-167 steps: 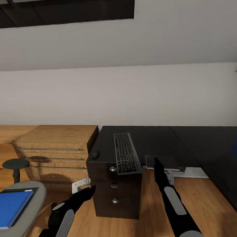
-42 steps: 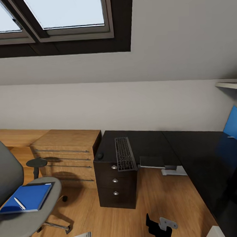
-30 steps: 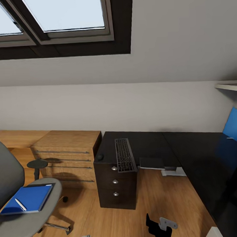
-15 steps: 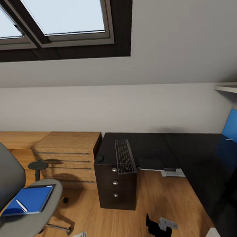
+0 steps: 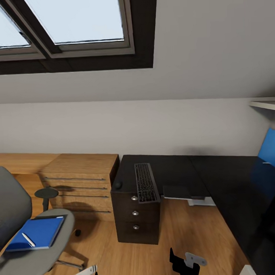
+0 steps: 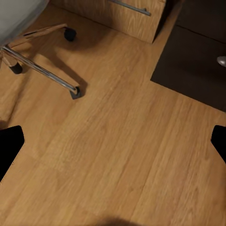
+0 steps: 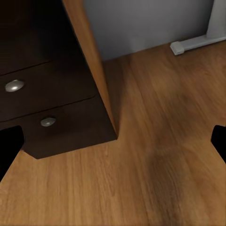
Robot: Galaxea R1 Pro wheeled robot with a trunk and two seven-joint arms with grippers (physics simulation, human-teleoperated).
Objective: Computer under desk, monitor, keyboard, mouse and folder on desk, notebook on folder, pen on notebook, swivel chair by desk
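Note:
The black desk (image 5: 174, 168) carries the keyboard (image 5: 146, 187) lying lengthwise at its left end, and the small black mouse (image 5: 117, 185) sits just left of it. At the left stands the grey swivel chair (image 5: 57, 239), apart from the desk. A flat blue stack (image 5: 39, 230) lies on its seat with the white pen (image 5: 28, 239) on top; I cannot tell folder from notebook. My left gripper (image 6: 113, 143) and right gripper (image 7: 113, 143) hang low over the floor, both open and empty. The monitor and computer are out of view.
A light wooden drawer chest (image 5: 79, 183) stands against the wall left of the desk's black drawer unit (image 5: 135, 222), with the swivel chair's armrest (image 5: 46, 193) in front. The chair's chrome legs and casters (image 6: 44, 70) spread over the wooden floor. A blue panel (image 5: 270, 148) stands at the right.
Since 5.6 s ago the view has pulled back from the desk and both arms have dropped low. Over the last second only the camera drifts slightly; nothing on the desk or chair has moved.

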